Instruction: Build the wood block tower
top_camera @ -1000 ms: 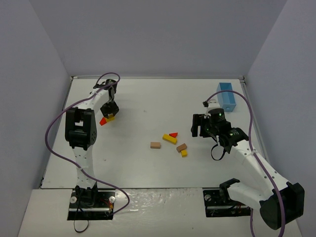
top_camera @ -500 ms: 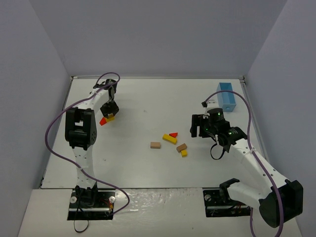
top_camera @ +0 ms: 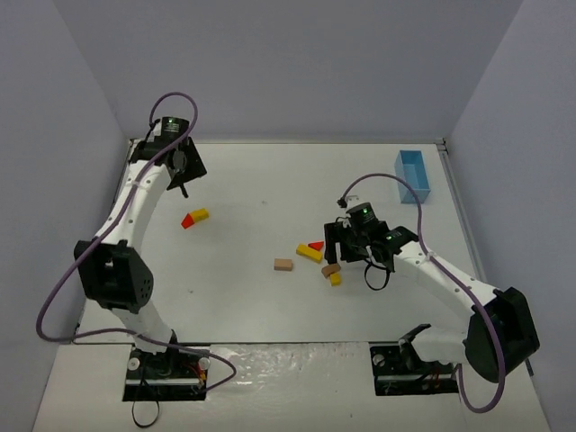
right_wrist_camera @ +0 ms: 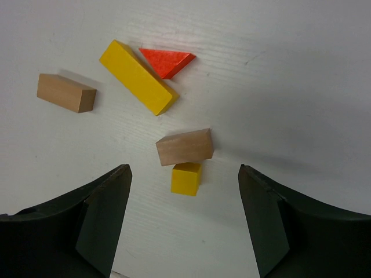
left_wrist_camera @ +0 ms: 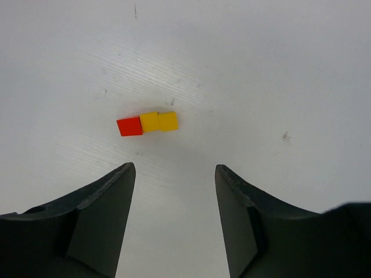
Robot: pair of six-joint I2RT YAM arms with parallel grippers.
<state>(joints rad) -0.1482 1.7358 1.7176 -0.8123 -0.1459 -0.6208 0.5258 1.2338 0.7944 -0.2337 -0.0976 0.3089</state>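
Observation:
No tower stands; the wood blocks lie loose. A red wedge (top_camera: 189, 220) touches a yellow piece (top_camera: 199, 214) at the left, also in the left wrist view as a red piece (left_wrist_camera: 130, 125) and two yellow cubes in a row. My left gripper (top_camera: 184, 173) (left_wrist_camera: 174, 168) is open and empty, high and behind them. In the middle lie a tan block (right_wrist_camera: 66, 93), a long yellow block (right_wrist_camera: 138, 77), a red wedge (right_wrist_camera: 167, 61), a second tan block (right_wrist_camera: 185, 146) and a yellow cube (right_wrist_camera: 186, 178). My right gripper (top_camera: 340, 250) (right_wrist_camera: 184, 168) hangs open above the cube.
A light-blue box (top_camera: 412, 176) stands at the far right of the white table (top_camera: 270, 180). Grey walls close in the back and both sides. The middle cluster shows in the top view around the long yellow block (top_camera: 309, 253).
My left gripper has left the red and yellow pieces and risen back toward the far left corner. My right gripper has moved left, over the middle blocks.

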